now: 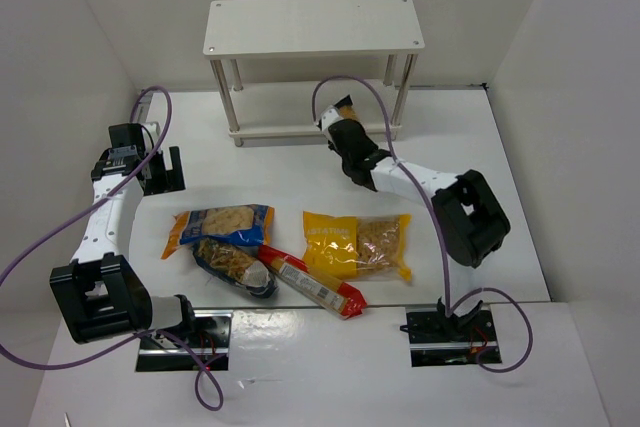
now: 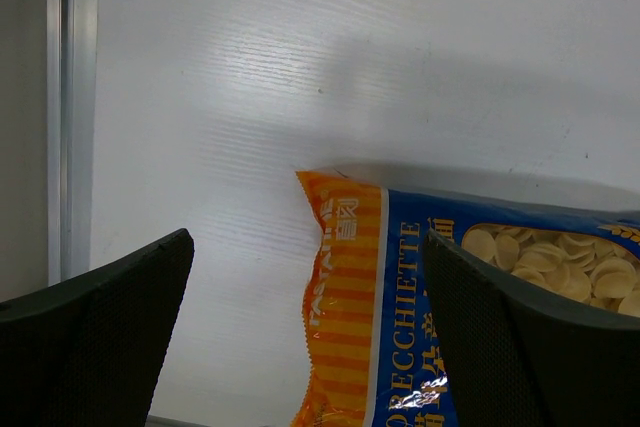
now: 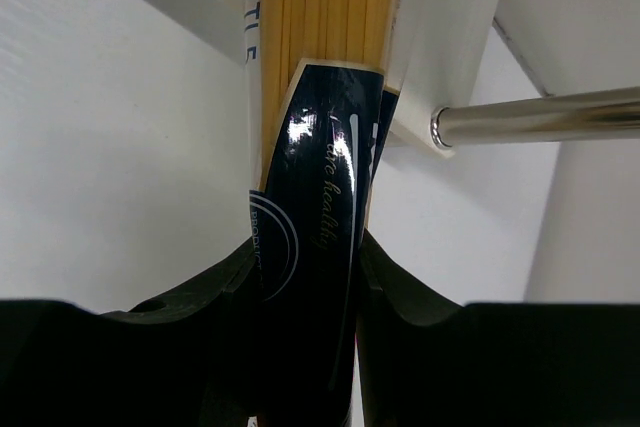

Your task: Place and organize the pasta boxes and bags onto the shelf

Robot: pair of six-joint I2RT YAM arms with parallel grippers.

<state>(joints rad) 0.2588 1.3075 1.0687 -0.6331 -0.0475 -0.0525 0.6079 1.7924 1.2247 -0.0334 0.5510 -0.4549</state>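
Observation:
The white shelf (image 1: 310,27) stands at the back. My right gripper (image 1: 347,135) is shut on the long orange-tan spaghetti pack (image 1: 347,107) and holds its far end at the right part of the shelf's lower board (image 1: 290,132). In the right wrist view the dark label (image 3: 320,237) sits between my fingers (image 3: 410,297), beside a silvery post (image 3: 540,119). My left gripper (image 1: 160,169) is open and empty, left of the blue-orange bag (image 1: 220,222), which also shows in the left wrist view (image 2: 400,327). The clear dark-blue bag (image 1: 235,265), the red-yellow pack (image 1: 312,284) and the yellow windowed bag (image 1: 358,244) lie on the table.
White walls close in the table on the left, right and back. The shelf's top board is bare. The lying packages fill the middle of the table between the two arms. Purple cables loop from both arms.

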